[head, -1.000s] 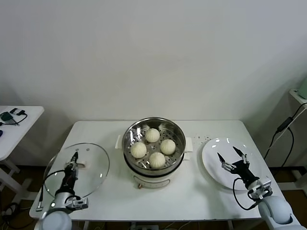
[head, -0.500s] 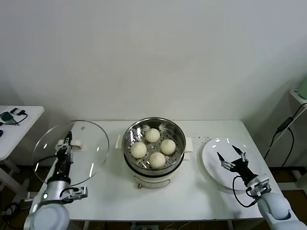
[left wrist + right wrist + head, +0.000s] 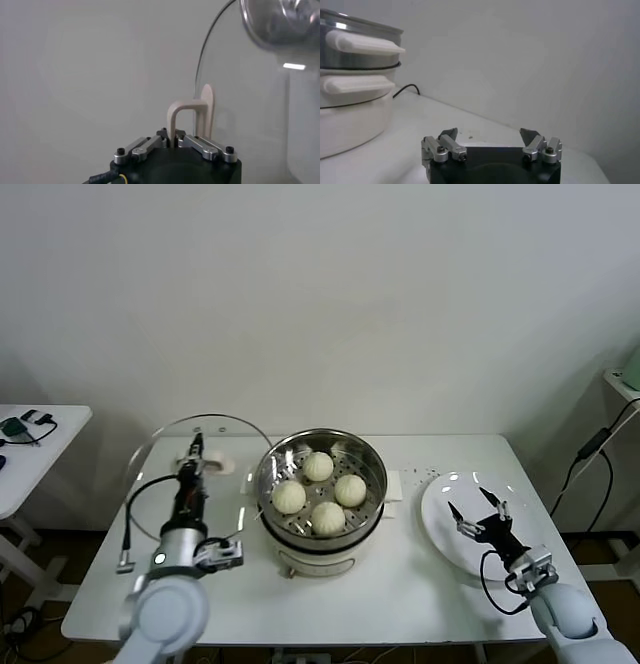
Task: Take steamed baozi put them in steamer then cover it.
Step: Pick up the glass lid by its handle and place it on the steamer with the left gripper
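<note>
Readable text: none in any of the three views.
Steamer (image 3: 321,484): plain shiny metal and white base, no brand or lettering legible.
Cover (image 3: 200,454): clear glass with a cream handle, no markings legible.
White plate (image 3: 450,529): blank surface, no print.
Table (image 3: 400,584): plain white top, no labels or numbers.
Wall (image 3: 320,304): bare, no signs.
Left gripper (image 3: 175,142): black housing, no lettering that can be made out.
Right gripper (image 3: 492,147): black housing, no lettering that can be made out.
</note>
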